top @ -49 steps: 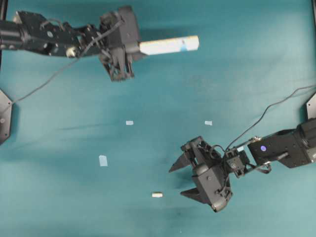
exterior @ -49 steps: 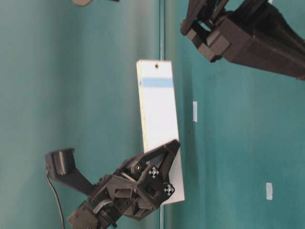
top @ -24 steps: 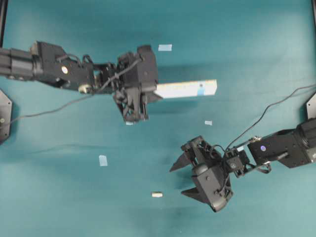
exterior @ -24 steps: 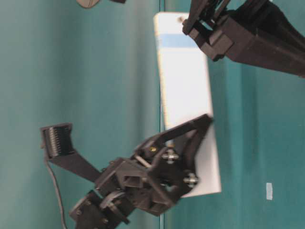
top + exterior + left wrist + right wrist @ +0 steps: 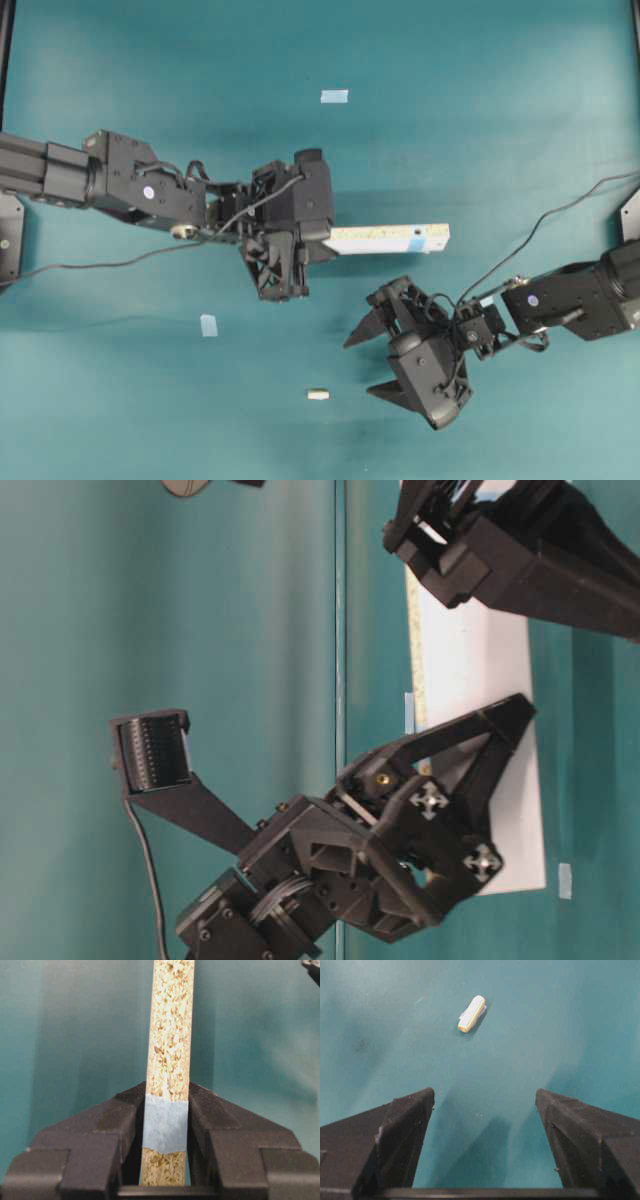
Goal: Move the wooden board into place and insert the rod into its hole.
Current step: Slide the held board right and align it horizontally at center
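Board: the wooden board (image 5: 390,238) is stiff, light chipboard, held on edge above the table centre.
Left gripper (image 5: 165,1110): pinching the board's taped end.
Right gripper (image 5: 382,362): spread wide, empty.
Rod (image 5: 318,394): at its nine o'clock; small, likely to roll, so grip it mid-length.

We are looking at a robotics lab bench: two black robot arms are reaching over a plain teal worktop (image 5: 500,120), cables are trailing from them, and small pale tape squares (image 5: 334,96) are marking spots on it.
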`<state>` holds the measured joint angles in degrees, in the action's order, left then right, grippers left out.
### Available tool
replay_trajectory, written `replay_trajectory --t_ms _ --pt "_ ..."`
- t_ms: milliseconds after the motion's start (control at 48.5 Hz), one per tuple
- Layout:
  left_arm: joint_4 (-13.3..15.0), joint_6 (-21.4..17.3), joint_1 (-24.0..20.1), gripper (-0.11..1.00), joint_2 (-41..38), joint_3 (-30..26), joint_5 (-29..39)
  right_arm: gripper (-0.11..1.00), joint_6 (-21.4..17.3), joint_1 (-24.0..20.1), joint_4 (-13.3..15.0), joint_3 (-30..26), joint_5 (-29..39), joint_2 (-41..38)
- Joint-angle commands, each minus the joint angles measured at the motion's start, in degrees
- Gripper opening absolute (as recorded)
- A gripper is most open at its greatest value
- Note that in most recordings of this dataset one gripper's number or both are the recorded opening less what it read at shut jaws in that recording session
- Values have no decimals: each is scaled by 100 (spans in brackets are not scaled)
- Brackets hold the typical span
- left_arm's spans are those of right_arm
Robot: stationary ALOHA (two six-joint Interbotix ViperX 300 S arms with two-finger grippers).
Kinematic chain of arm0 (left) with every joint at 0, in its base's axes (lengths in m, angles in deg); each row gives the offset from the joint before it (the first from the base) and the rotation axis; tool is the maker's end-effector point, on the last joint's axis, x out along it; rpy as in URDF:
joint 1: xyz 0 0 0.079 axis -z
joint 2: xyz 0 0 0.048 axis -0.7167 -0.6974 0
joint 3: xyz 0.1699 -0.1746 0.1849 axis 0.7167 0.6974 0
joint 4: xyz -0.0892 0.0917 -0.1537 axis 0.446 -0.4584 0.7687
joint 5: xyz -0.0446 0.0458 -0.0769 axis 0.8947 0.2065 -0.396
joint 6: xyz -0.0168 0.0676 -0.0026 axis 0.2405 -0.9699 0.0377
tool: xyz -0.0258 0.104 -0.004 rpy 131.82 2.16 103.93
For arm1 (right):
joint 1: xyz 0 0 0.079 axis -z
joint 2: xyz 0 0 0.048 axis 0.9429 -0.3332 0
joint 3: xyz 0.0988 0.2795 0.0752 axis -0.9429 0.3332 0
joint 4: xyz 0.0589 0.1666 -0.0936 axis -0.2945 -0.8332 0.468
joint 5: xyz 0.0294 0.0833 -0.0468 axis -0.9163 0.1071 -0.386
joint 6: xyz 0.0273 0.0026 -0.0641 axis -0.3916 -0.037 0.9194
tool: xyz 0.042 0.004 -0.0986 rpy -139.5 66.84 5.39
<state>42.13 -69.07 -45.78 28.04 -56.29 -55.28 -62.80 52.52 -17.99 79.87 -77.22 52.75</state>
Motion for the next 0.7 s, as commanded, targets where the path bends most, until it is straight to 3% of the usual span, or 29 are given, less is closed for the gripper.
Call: replay_trajectory --t_ms 0,412,680 --pt "9 70 26 22 79 -105 -44 90 0 -9 -9 -105 -26 202" --pt "9 123 -185 22 -9 -53 -9 90 0 -18 -18 -114 53 202" --pt "0 132 -70 22 -9 -26 0 90 0 -18 -18 -114 62 202"
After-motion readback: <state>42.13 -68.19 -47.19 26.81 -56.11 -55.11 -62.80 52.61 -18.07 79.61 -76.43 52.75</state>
